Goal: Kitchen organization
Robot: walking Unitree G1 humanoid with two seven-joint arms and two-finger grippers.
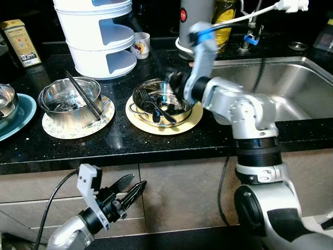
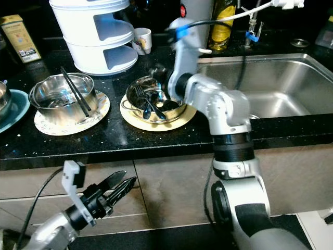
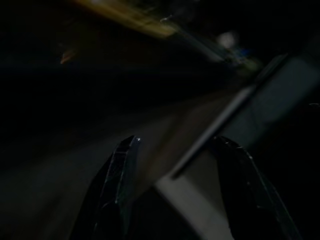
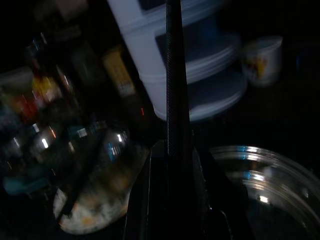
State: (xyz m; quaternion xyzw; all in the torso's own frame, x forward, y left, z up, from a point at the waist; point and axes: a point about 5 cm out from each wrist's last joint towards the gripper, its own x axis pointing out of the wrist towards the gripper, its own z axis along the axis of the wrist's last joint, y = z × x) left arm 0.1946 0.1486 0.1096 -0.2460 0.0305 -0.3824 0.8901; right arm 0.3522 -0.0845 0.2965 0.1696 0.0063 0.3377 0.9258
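Right gripper [image 1: 174, 83] at rim of round steel bowl [image 1: 160, 102] on yellow plate [image 1: 193, 121], pinching thin black chopstick [image 4: 175, 90]. Chopstick looks light, stiff, slick, so grip mid-shaft, firmly. Left gripper [image 1: 130, 190] moving below black counter [image 1: 119, 143], fingers spread.

right end effector [image 4: 172, 165]: two black fingers [image 4: 142, 200] pressed close on a thin dark utensil handle [image 4: 174, 75] that rises between them
steel bowl [image 4: 265, 190]: just beside the fingers, rim glinting
white tiered rack [image 4: 200, 65]: behind the handle, on the dark table [image 4: 280, 120]
small white cup [image 4: 262, 60]: near the rack
second steel bowl [image 4: 107, 145]: on a pale patterned mat [image 4: 95, 210], blurred
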